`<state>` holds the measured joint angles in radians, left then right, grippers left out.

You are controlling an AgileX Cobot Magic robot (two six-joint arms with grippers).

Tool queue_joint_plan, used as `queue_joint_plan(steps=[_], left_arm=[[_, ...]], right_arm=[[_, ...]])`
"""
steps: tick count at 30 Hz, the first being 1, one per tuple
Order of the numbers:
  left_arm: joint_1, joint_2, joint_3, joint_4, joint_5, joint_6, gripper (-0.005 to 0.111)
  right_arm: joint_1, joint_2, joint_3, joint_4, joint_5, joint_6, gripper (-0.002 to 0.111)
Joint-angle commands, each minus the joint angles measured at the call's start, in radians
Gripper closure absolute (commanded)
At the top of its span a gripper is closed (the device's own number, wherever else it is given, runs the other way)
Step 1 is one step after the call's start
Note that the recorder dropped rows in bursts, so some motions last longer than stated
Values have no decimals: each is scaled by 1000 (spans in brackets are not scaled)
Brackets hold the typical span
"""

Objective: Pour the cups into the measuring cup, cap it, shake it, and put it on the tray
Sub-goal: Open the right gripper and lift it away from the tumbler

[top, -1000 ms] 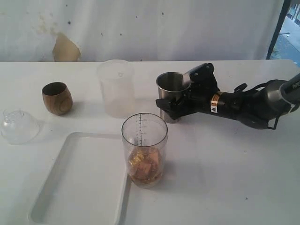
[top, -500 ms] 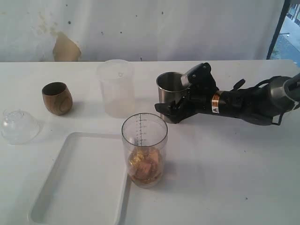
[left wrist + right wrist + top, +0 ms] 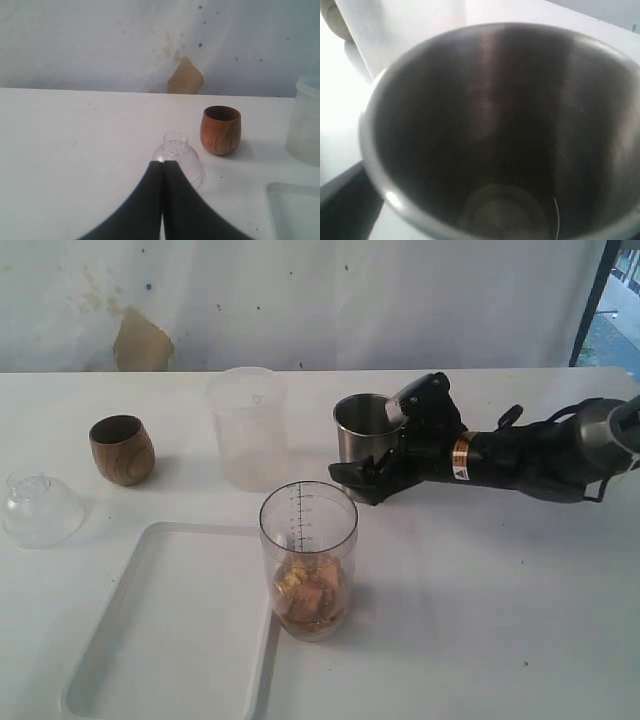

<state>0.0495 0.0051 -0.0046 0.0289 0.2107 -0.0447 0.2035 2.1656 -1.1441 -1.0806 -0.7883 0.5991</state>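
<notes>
Steel tumbler [image 3: 360, 425] sits upright, between the open fingers of the right gripper [image 3: 383, 452], and its inside looks empty in the right wrist view. Just in front of it the measuring cup [image 3: 308, 540] stands on the table beside the tray's [image 3: 130, 640] right rim, with brownish pieces in its bottom. Over by the domed lid [image 3: 176, 150], the left gripper [image 3: 162, 172] is pinched together on nothing, and the wooden cup [image 3: 220, 129] stands just beyond.

The measuring cup [image 3: 308, 560] bears a scale, numbers unreadable.
</notes>
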Motion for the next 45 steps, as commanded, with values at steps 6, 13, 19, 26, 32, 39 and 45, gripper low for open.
queue_joint_plan(steps=[6,13,19,26,32,39,45], left_arm=[[-2,-5,5,-1,-9,0,107],[-2,-5,5,-1,-9,0,107],[-2,-5,5,-1,-9,0,107],[-2,-5,5,-1,-9,0,107],[-2,-5,5,-1,-9,0,107],[-2,-5,5,-1,-9,0,107],[-2,-5,5,-1,-9,0,107]], right_arm=[[-4,-76,-6,-83,74,93,3],[-4,-108,-6,-83,131,123,3],[-4,-153,-6,-127,129,158,3],[-4,-201,-6,-127,96,217,3],[-4,-265,-6,-131,91,247,3],[-4,-391,-6,-223,144,491,8],[-4,-567,30,-394,164,635,79]])
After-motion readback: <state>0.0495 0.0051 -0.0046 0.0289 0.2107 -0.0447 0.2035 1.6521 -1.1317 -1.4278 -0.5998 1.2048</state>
